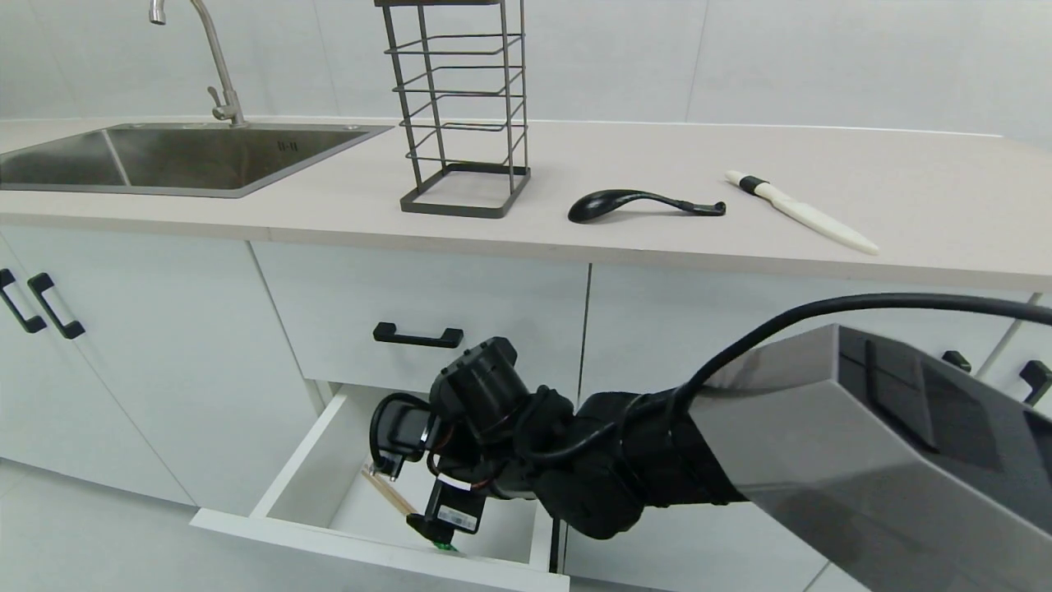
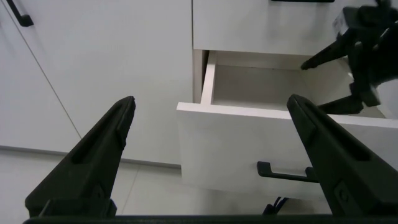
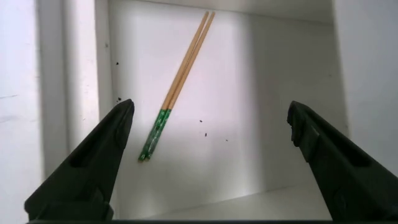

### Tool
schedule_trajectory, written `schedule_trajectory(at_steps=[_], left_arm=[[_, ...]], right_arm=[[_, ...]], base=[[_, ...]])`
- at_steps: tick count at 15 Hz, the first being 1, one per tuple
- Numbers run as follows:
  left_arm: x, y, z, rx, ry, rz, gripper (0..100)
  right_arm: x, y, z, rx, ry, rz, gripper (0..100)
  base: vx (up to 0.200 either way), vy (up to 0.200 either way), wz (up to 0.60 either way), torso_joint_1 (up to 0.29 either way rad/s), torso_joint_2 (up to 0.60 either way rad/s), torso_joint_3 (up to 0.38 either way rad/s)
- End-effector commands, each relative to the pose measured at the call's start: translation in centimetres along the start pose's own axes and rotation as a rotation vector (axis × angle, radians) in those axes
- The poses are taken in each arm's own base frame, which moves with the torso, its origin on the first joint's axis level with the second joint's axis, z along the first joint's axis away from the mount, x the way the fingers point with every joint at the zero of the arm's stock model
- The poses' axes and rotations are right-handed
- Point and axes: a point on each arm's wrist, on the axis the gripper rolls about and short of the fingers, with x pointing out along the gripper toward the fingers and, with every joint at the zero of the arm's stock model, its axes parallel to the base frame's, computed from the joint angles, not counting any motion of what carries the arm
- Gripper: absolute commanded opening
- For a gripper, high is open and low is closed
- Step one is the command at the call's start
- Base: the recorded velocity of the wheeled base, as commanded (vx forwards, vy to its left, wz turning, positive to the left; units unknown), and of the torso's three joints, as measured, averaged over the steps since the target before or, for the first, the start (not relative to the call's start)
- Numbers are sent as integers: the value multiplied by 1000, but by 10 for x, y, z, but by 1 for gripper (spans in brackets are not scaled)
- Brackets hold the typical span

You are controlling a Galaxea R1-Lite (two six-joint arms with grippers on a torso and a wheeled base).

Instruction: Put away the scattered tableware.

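Observation:
A pair of wooden chopsticks (image 3: 177,87) with green ends lies flat on the floor of the open white drawer (image 1: 362,534). My right gripper (image 3: 208,168) hangs open over them with nothing between its fingers; in the head view the right gripper (image 1: 427,493) is down inside the drawer, partly covering the chopsticks (image 1: 386,489). A black spoon (image 1: 633,203) and a white knife (image 1: 801,211) lie on the countertop. My left gripper (image 2: 208,168) is open and empty, low and outside the drawer (image 2: 249,149), facing its front.
A dark wire rack (image 1: 464,107) stands on the counter left of the spoon. A steel sink (image 1: 164,156) with a tap is at the far left. A shut drawer with a black handle (image 1: 417,335) sits above the open one, between cabinet doors.

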Motion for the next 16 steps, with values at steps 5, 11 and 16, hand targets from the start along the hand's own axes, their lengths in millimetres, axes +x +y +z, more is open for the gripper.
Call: schedule_trajectory(at_steps=[5, 11, 16], left_arm=[[0, 0, 0, 0, 2, 0, 100], [0, 0, 0, 0, 1, 0, 100], [0, 0, 0, 0, 1, 0, 100]], right_arm=[[-81, 5, 33, 48, -119, -22, 100], [-132, 17, 29, 147, -190, -38, 100], [-177, 16, 20, 232, -204, -149, 100]], base=[[0, 0, 0, 0, 0, 0], [0, 0, 0, 0, 0, 0], [0, 0, 0, 0, 0, 0]])
